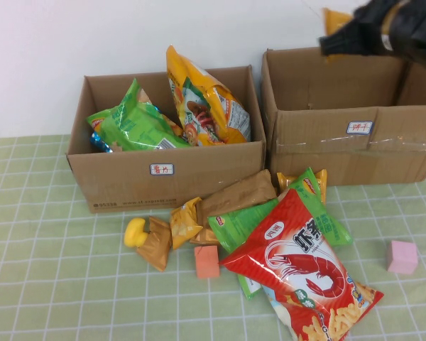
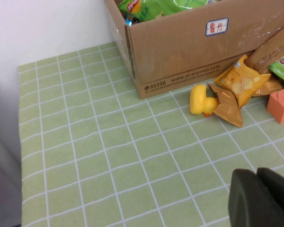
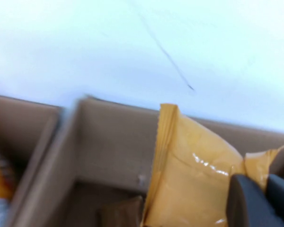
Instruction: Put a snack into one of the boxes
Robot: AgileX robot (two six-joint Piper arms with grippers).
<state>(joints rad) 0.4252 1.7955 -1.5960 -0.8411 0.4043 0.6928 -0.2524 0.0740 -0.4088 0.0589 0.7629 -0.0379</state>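
The right gripper (image 1: pixel 334 39) hangs above the right box (image 1: pixel 355 153), fingers pinched on an orange snack packet (image 3: pixel 189 184). Better to lower it well inside the walls before letting go. The left gripper (image 2: pixel 256 182) hovers clenched, empty, over the table (image 2: pixel 94 156).

1. A staged robot test bench, not a home: a table (image 1: pixel 50 298) under a green checked cloth stands against a bare white wall (image 1: pixel 92 35).
2. Two shipping cartons, the left box (image 1: pixel 128 186) and right box (image 1: pixel 319 153), carry handwritten labels.
3. Snack bags (image 1: pixel 298 263), foam cubes (image 1: pixel 206 262) and a toy duck (image 1: pixel 135 232) lie scattered like sorting props.
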